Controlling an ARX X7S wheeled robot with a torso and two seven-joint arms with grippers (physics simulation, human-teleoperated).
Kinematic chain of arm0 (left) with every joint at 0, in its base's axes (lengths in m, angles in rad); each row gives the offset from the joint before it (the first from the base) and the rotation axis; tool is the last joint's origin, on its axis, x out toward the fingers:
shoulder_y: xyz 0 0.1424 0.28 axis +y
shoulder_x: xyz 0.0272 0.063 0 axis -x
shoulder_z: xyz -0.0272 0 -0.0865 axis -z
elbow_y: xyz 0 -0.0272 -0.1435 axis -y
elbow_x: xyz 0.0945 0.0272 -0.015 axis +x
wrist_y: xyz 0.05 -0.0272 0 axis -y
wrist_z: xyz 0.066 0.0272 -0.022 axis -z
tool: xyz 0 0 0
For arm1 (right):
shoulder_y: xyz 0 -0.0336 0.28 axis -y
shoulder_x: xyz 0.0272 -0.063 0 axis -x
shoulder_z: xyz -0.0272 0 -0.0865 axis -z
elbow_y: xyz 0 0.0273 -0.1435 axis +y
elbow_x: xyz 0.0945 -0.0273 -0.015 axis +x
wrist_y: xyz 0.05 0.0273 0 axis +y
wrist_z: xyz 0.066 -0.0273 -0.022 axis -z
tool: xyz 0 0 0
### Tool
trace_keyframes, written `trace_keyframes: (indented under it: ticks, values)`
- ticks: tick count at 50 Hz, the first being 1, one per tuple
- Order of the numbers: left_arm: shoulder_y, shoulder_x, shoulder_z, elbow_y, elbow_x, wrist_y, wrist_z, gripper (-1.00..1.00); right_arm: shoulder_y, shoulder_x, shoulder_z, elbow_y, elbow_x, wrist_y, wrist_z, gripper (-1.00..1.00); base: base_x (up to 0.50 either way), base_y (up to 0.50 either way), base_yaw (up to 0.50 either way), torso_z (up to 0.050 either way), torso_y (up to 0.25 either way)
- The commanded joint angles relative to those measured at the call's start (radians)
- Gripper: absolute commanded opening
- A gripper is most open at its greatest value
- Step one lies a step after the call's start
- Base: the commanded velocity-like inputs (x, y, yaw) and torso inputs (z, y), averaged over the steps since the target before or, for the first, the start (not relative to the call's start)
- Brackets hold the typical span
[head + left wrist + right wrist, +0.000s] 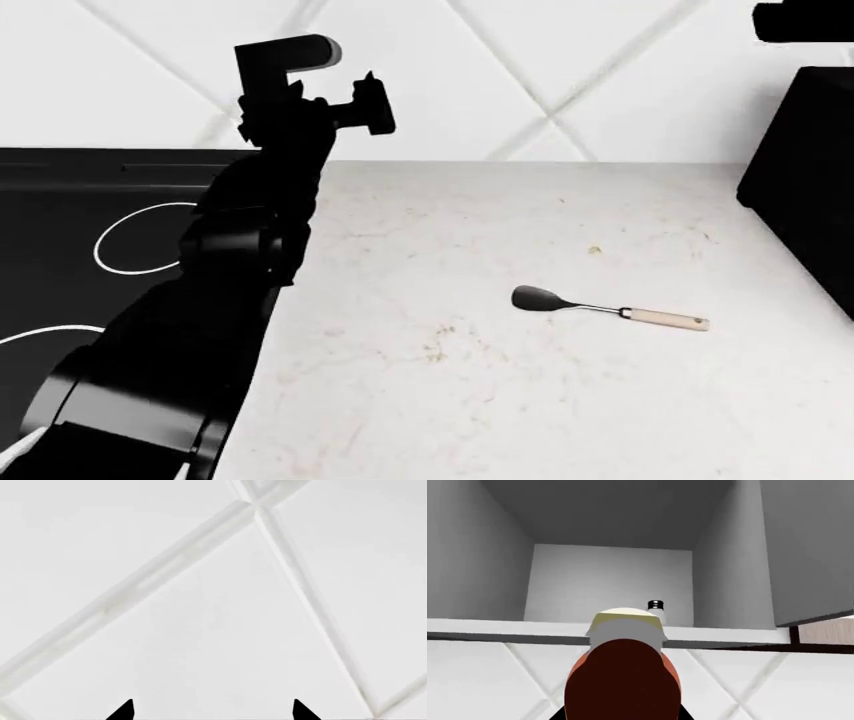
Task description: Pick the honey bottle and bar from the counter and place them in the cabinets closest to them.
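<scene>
The honey bottle [624, 675] fills the lower middle of the right wrist view, its pale cap [626, 624] pointing toward an open cabinet [614, 555] above the tiled wall; the right gripper is clamped on the bottle's orange-red body, though its fingers are almost entirely hidden behind it. Inside the cabinet, near the back wall on the shelf, stands a small pale container with a dark cap [656, 606], roughly in line with the bottle's cap. The cabinet's open door [807, 550] hangs to one side of the opening. In the head view the counter [534, 400] carries only a spatula [607, 309], lying near the middle toward the right edge, well apart from the black stovetop [94, 230] at the counter's left edge. A dark appliance [807, 190] stands at the right edge. The left arm [254, 240] rises over the stovetop's border, and the left gripper [212, 711] faces the white tiled wall [200, 605], its two black fingertips [123, 711] spread apart with nothing between them. The bar does not show.
</scene>
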Motion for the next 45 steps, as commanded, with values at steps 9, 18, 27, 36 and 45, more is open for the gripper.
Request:
trace_keyframes:
  ticks: [9, 18, 27, 36, 45]
  values:
    - [0.000, 0.000, 0.018, 0.000, -0.006, -0.001, -0.005, 1.00, 0.016, -0.227, 0.269, 0.345, 0.105, 0.315, 0.000, -1.00, 0.00, 0.00, 0.00, 0.000, 0.000]
    - [0.000, 0.000, 0.029, 0.000, -0.016, -0.006, -0.003, 1.00, 0.013, -0.428, 0.400, 0.696, 0.120, 0.567, -0.011, -1.00, 0.00, 0.00, 0.00, 0.000, 0.000]
    - [0.000, 0.000, 0.049, 0.000, -0.024, -0.006, -0.008, 1.00, 0.015, -0.612, 0.602, 1.045, 0.003, 0.887, -0.014, -1.00, 0.00, 0.00, 0.00, 0.000, 0.000]
    - [-0.001, 0.000, 0.056, 0.000, -0.025, -0.009, -0.012, 1.00, 0.016, -0.838, 0.998, 1.346, -0.420, 1.256, -0.138, -1.00, 0.00, 0.00, 0.00, 0.000, 0.000]
    - [-0.001, 0.000, 0.059, 0.000, -0.026, -0.011, -0.012, 1.00, 0.016, -0.914, 1.091, 1.552, -0.800, 1.333, -0.450, -1.00, 0.00, 0.00, 0.00, 0.000, 0.000]
